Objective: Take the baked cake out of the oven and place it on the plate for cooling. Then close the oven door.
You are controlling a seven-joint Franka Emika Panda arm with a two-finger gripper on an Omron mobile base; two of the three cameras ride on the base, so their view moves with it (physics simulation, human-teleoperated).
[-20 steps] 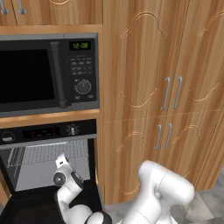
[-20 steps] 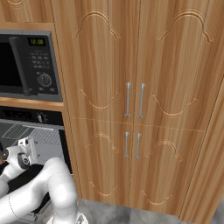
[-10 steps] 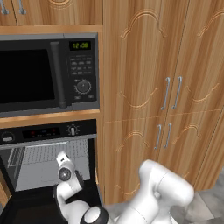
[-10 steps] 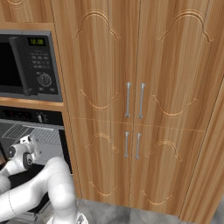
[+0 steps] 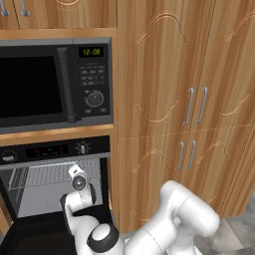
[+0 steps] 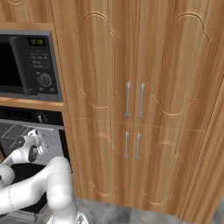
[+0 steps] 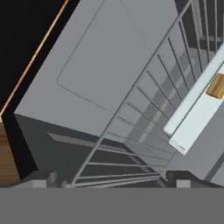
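Left base view: black wall oven (image 5: 55, 149) at lower left, below microwave (image 5: 55, 82); oven door (image 5: 35, 234) dropped open along bottom edge. White arm bends into cavity. Hand view: gripper (image 7: 113, 178) at bottom centre, fingers spread apart, holding nothing, over wire rack (image 7: 148, 109). Brown cake (image 7: 216, 85) on pale tray (image 7: 197, 109), right edge.
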